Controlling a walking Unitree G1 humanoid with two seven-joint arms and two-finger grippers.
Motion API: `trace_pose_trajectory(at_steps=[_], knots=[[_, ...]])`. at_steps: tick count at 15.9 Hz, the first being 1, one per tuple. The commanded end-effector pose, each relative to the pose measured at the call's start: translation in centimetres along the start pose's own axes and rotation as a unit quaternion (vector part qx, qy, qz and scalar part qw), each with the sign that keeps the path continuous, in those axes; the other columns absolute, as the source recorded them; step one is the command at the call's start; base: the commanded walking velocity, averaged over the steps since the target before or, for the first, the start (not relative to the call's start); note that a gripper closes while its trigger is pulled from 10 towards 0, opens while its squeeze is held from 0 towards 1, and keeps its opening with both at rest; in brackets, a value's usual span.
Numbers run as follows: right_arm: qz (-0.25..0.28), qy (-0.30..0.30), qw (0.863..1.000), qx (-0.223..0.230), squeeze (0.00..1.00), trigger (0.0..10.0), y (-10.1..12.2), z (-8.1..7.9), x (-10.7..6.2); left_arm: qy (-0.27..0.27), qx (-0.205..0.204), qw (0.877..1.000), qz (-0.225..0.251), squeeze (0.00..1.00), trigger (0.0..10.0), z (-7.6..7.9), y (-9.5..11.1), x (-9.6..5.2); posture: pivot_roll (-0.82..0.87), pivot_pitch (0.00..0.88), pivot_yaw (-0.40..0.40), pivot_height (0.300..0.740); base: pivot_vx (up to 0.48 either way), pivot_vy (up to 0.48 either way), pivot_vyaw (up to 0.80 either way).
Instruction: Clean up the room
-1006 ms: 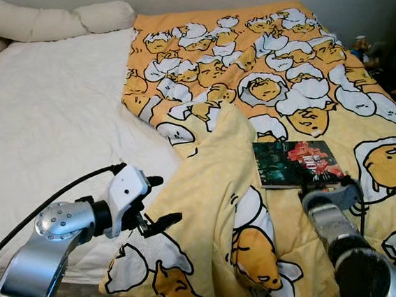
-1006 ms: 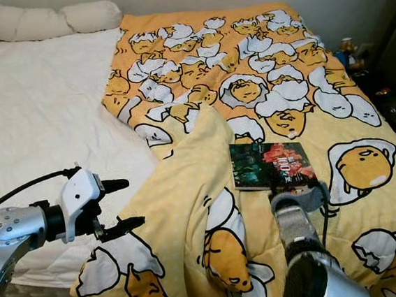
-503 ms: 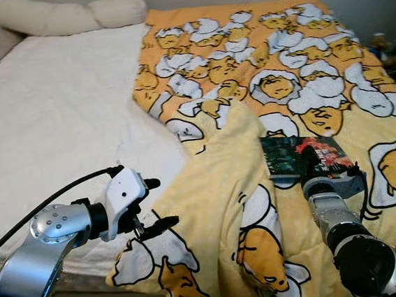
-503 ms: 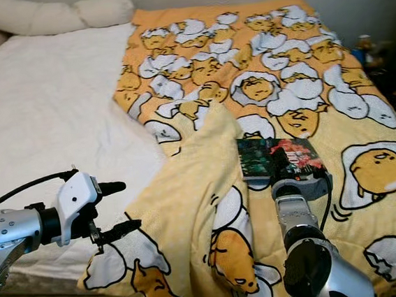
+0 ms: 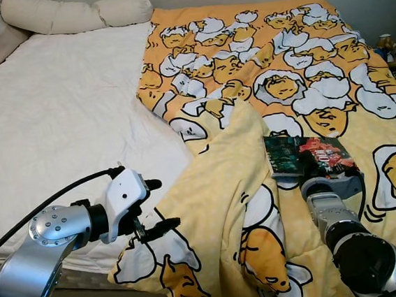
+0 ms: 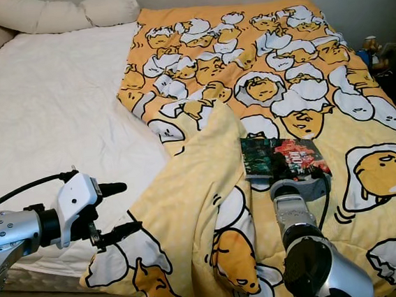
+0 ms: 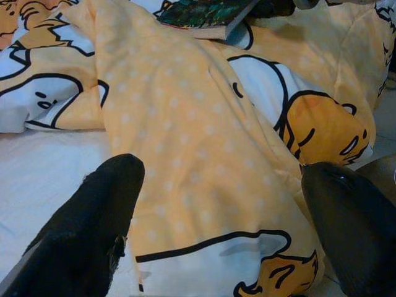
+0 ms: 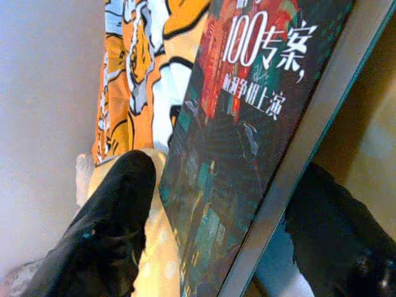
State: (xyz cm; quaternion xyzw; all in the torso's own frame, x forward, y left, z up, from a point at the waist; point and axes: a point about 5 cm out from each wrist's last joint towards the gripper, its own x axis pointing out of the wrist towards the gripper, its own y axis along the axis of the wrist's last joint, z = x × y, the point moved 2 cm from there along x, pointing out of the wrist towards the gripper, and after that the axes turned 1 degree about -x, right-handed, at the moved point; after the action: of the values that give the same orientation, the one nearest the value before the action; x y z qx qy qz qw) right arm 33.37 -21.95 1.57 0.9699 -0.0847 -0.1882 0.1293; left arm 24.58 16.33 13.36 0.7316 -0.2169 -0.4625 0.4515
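**Getting the book off the bed cleanly**

On our left, the left gripper (image 5: 153, 207) hangs with its fingers spread wide and holding nothing, just above the near corner of the egg-print duvet (image 5: 296, 76), where the folded-back flap (image 5: 219, 181) leaves the white sheet (image 5: 61, 112) bare. We judge it best kept there, off the fabric, so it drags nothing.

Further right, the book (image 5: 304, 156) lies tilted on the duvet, its near edge raised, just beside the flap. Our right gripper (image 8: 213, 232) reaches it with fingers (image 8: 114, 210) parted, one on each side of the near edge; whether they already pinch it we cannot tell. We should seat the cover deep between them, close firmly, then lift straight up so no cloth is caught.
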Motion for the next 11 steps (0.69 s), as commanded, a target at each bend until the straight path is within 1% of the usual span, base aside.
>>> trace_pose_trajectory(at_steps=[1,11], knots=[[0.005,0.011,1.000,0.006,0.00,0.0,0.24,-1.22,0.44,0.008,0.005,1.000,0.000,0.60,10.0,-0.24,0.28,-0.48,0.16,0.000,0.062,0.740,0.000,0.000,0.00],[0.013,0.009,1.000,0.006,0.00,0.0,0.75,-1.40,0.56,0.007,0.008,1.000,0.000,0.60,10.0,-0.53,0.50,-0.24,0.16,0.000,0.069,0.740,0.000,0.000,0.00]])
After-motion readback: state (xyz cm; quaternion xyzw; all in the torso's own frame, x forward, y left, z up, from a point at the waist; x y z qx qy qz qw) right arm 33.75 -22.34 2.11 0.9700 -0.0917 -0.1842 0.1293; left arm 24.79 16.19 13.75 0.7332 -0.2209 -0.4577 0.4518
